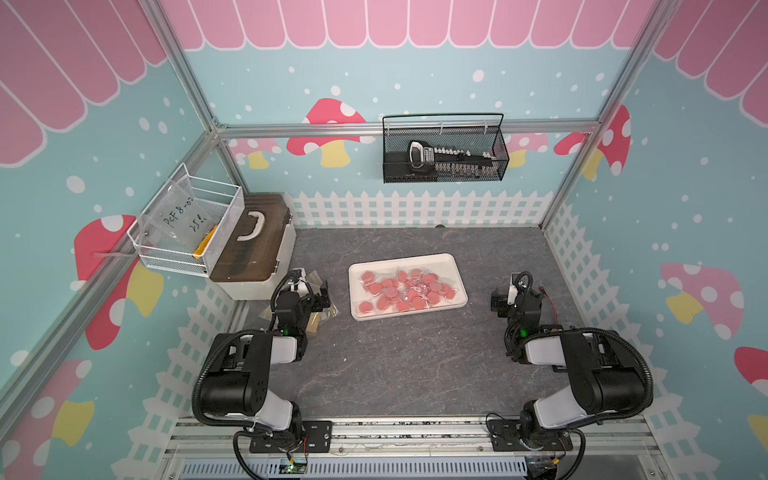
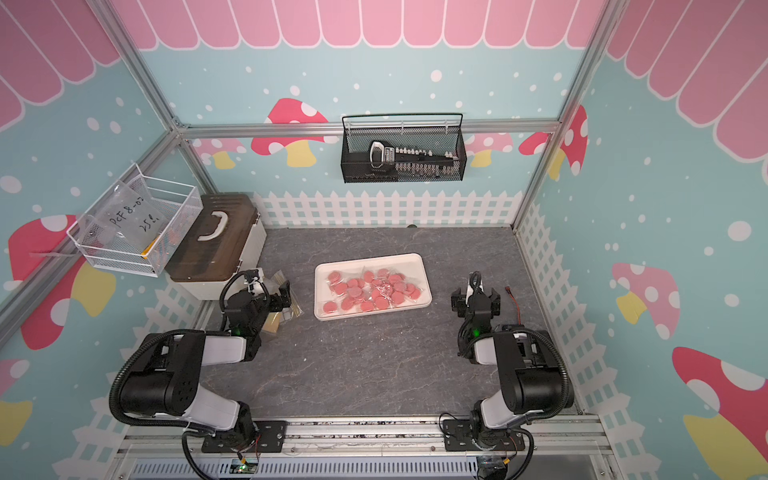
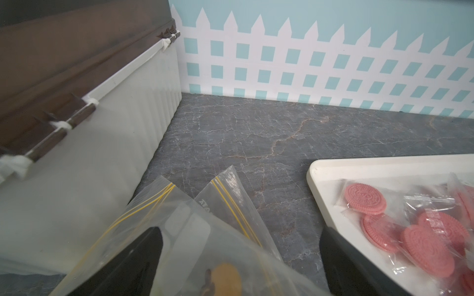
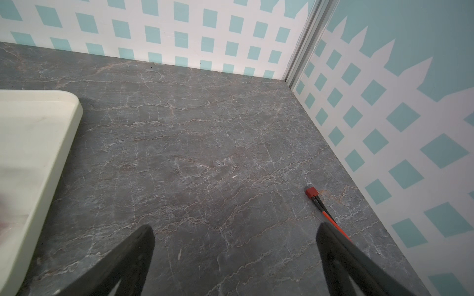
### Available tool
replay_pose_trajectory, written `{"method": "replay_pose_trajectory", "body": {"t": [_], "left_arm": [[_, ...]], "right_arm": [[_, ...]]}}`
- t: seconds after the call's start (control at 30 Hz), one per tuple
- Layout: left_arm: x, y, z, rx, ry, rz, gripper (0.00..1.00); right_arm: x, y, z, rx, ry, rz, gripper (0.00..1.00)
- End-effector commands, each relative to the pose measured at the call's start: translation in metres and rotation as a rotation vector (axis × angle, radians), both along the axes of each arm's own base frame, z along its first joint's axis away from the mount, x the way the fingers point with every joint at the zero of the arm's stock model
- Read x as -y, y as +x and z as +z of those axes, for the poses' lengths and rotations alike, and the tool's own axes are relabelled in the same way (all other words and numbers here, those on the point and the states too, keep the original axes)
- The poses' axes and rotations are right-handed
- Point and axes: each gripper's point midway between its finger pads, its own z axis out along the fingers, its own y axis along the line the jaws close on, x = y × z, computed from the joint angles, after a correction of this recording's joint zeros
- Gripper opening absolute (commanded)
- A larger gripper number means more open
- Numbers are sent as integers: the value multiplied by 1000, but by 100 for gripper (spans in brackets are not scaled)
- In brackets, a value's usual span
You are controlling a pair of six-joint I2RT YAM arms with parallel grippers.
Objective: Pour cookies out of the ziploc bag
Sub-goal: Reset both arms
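On bench (image 1: 395, 365) centre, cookies (image 1: 405, 291) piled in tray (image 1: 415, 257), so pour looks mostly done. Bag (image 3: 230, 194) slack at left fingers (image 3: 341, 256), spread, no grip. No cookie seen inside. Right fingers (image 4: 338, 256) spread, empty, parked clear of tray.

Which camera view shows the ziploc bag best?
The left wrist view: the ziploc bag fills the foreground, with yellow zip lines and a tan patch showing through. In both top views the left arm hides most of it. The right wrist view misses it.
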Motion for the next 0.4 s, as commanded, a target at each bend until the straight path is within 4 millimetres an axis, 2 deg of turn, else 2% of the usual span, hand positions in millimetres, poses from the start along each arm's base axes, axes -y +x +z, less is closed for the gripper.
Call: {"method": "replay_pose_trajectory", "body": {"t": [0.0,0.37], "left_arm": [[2,4,2,1,23,-13,99],[1,4,2,2,28,-3,99]], "right_arm": [[1,2,3,12,5,-3,99],[1,2,4,13,5,-4,99]]}}
